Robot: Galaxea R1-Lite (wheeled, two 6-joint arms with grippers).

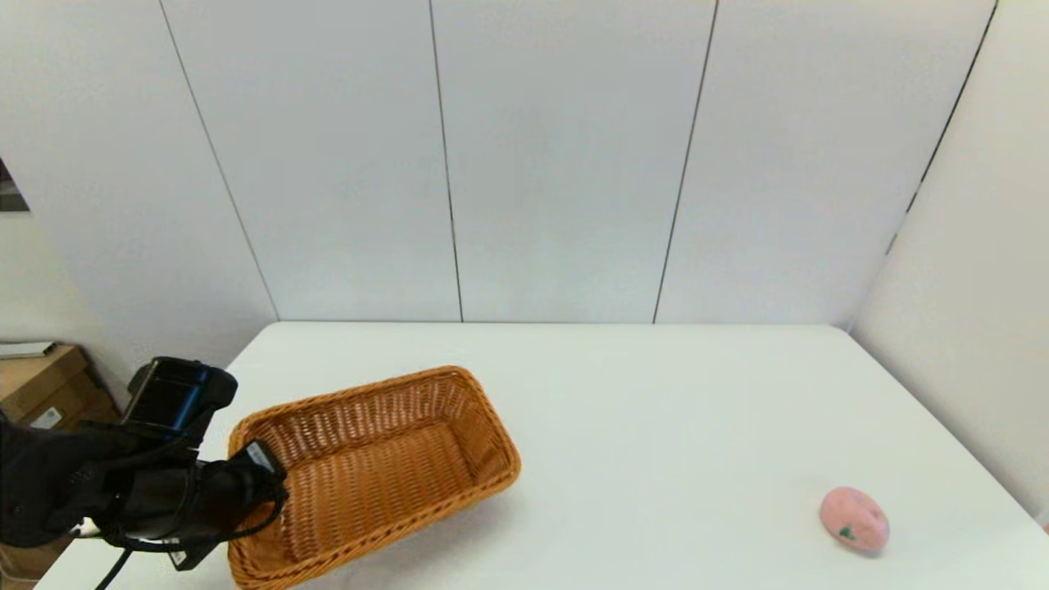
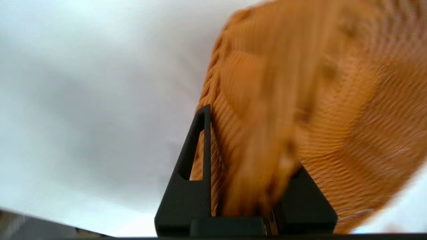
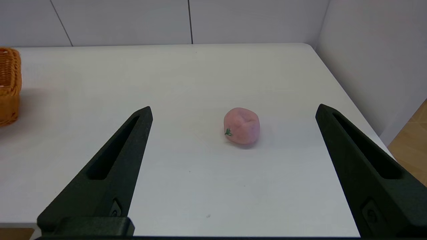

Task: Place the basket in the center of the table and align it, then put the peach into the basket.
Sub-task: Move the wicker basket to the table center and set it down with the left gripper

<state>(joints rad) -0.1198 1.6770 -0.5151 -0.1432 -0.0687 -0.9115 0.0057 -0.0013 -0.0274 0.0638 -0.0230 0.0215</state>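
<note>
- While the left gripper [image 1: 261, 474] sits at the near left corner of the table [image 1: 656, 410], its fingers are pinched together on the short near wall of the basket [image 1: 385, 467], one finger inside and one outside, as the left wrist view shows.
- Judging by that grip, the step in hand is the first one: getting the basket to the middle of the table and squaring it up. It lies on the left side and is skewed, its long side running diagonally away towards the right.
- Next, I would say, the basket needs to be drawn rightward and turned until its sides run parallel with the table edges, then released.
- Out of the head view, the right gripper [image 3: 233, 113] hovers low over the near right part of the table, its fingers spread wide apart, holding nothing.
- Just beyond those fingers lies the peach [image 3: 241, 126], resting on the table near the right edge, well apart from the basket.
- Nothing stands between basket and centre; white wall panels [image 1: 565, 156] rise behind the table's far edge.
</note>
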